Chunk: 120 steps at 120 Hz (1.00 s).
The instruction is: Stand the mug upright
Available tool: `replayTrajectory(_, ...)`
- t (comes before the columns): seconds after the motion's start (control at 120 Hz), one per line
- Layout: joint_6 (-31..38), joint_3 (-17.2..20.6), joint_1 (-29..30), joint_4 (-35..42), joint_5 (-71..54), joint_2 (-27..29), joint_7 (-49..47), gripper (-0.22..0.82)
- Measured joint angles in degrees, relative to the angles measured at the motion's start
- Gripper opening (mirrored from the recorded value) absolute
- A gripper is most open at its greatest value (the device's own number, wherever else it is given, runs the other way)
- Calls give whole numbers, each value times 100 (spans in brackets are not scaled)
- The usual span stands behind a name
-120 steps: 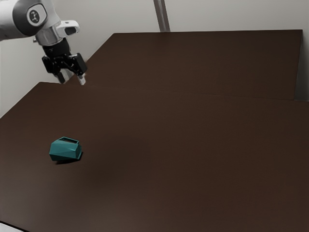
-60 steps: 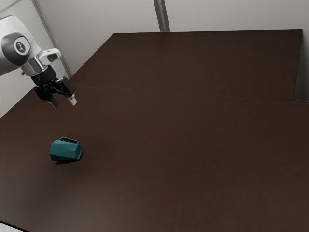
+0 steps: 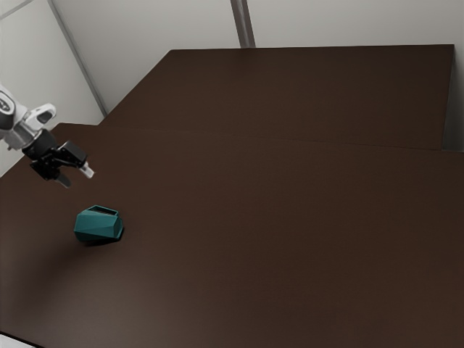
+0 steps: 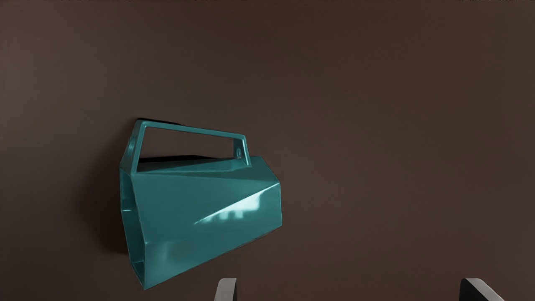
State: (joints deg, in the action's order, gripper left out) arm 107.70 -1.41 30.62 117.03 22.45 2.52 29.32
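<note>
Toward five o'clock from our gripper (image 3: 77, 180) in the exterior view, the mug (image 3: 98, 225) lies sideways on the surface (image 3: 275, 239). We're wide open, holding nothing. If we drop in off-centre, we could knock it rolling, and its taper might slip a sloppy pinch.

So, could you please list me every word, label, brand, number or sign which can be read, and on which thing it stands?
No text can be read.
Round mark on the arm, at the exterior view's left edge: too small to read.
Mug: no lettering on the sides that show.
</note>
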Motion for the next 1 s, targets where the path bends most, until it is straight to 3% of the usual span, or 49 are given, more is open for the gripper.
replayTrajectory(0.683,-273,2,1131,189,692,-483,867,58)
replayTrajectory(1.0,-529,25,1127,-221,789,-1099,864,58)
